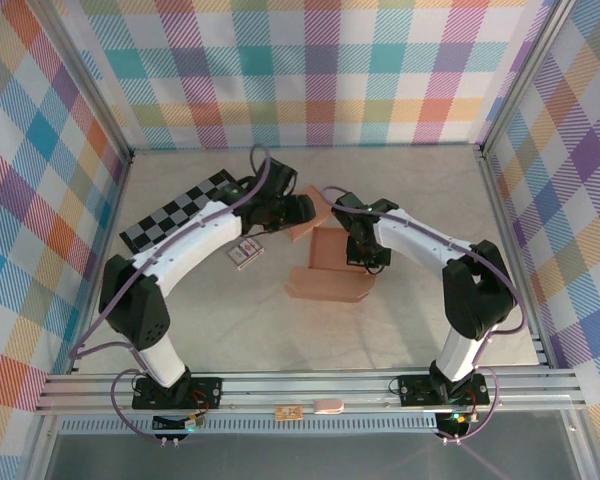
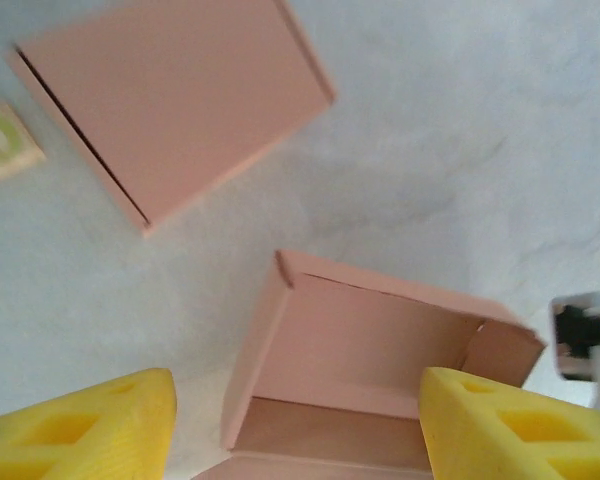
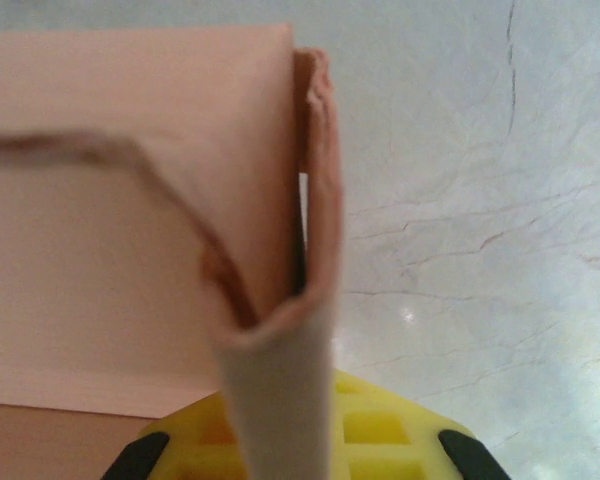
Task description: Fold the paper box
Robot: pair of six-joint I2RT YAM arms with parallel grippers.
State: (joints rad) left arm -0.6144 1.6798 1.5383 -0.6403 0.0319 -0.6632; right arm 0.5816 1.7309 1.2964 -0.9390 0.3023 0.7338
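The paper box (image 1: 330,252) sits mid-worktop (image 1: 230,330) between the 2 arms. It is partly erected: the left wrist view shows an open pink tray, mouth upward, with a back wall and side walls standing. The right claw (image 1: 366,256) is closed on the wall on its own side of the box. Its wrist view shows a doubled fold of cardboard pinched at the fingers, the flap curling round a corner. The left claw (image 2: 298,400) is spread wide with nothing between its yellow fingers (image 2: 80,435), and hovers well above the worktop. A closed pink cardboard box (image 2: 180,100) lies apart from the tray, with a small card (image 2: 0,145) just beside it. A checkerboard strip (image 1: 175,222) lies well off under the left arm.

The step in hand looks like wall forming: 1 side is held in its fold while the left claw is free for another flap. The next move probably calls for the left claw to drop onto an unfolded wall, with 1 finger on either side of its edge. It would then close and tuck the wall inward, with the right-hand pinch steadying the box. The thin card may buckle if the claw meets it off-line.
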